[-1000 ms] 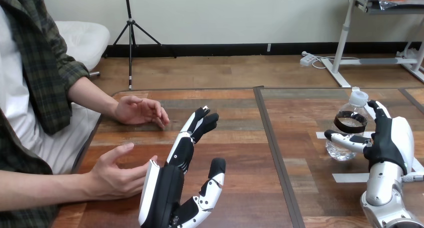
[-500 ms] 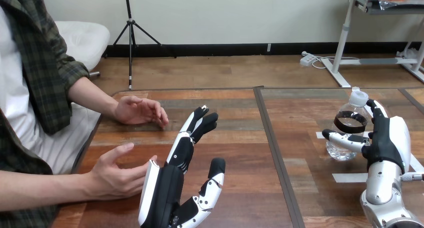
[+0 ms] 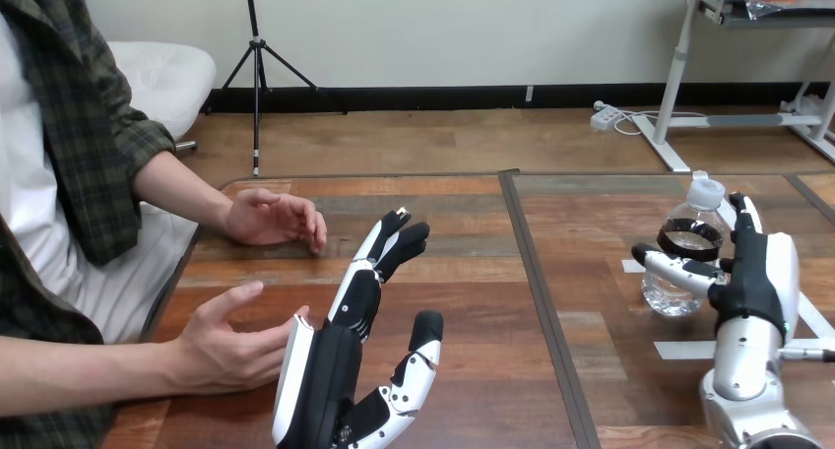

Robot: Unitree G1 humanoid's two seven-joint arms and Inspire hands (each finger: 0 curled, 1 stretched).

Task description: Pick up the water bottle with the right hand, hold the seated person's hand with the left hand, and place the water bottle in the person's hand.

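Since the earlier frames the right hand [image 3: 753, 277] has edged leftward and drawn closer about the water bottle [image 3: 672, 296]; the left hand [image 3: 325, 370] and both of the person's hands have not shifted. At present the bottle stands upright on the table [image 3: 473, 301] at its right side, beside a strip of white tape [image 3: 689, 350]. The right thumb [image 3: 670, 269] lies across the bottle's front and the fingers [image 3: 740, 213] rise straight behind it, so the hand is open and brackets the bottle without clasping it. Whether the thumb already presses the wall cannot be told. The left hand is likewise open, fingers straight and pointing away across the table, its white back just beside the person's nearer hand [image 3: 231, 346], touching it or very nearly. No finger is curled round that hand, so the hold is judged not yet made. The person's farther hand [image 3: 271, 218] rests well apart from it. Principal risk: the bottle looks thin-walled and only part full, hence light — a further sideways nudge before the fingers close would likely tip or slide it. A closure set high, near the dark band, may let the body swing or slip on lifting; too hard a squeeze may buckle it. Secondary risk: the left hand faces its back, not its palm, to the person's hand — closing from this stance would catch nothing.
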